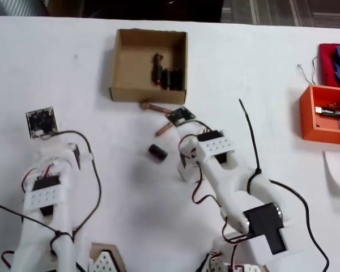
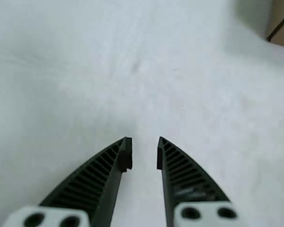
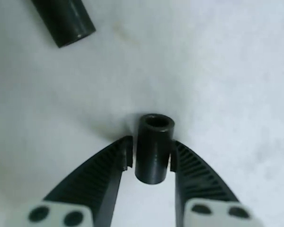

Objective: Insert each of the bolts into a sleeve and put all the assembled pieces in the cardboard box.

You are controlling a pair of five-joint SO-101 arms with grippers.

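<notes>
Clamped in your right gripper (image 3: 151,158), a black sleeve (image 3: 154,142) stands upright. A second sleeve (image 3: 64,19) lies on the table (image 1: 102,170) nearby. Two bolts (image 1: 154,106) (image 1: 163,129) lie just before the cardboard box (image 1: 136,68), which holds dark pieces (image 1: 167,75). Your left gripper (image 2: 142,153) hangs released over the table.

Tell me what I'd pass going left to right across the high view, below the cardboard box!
The left arm → loose black sleeve → right arm, its end effector gripping a second sleeve → orange box.
</notes>
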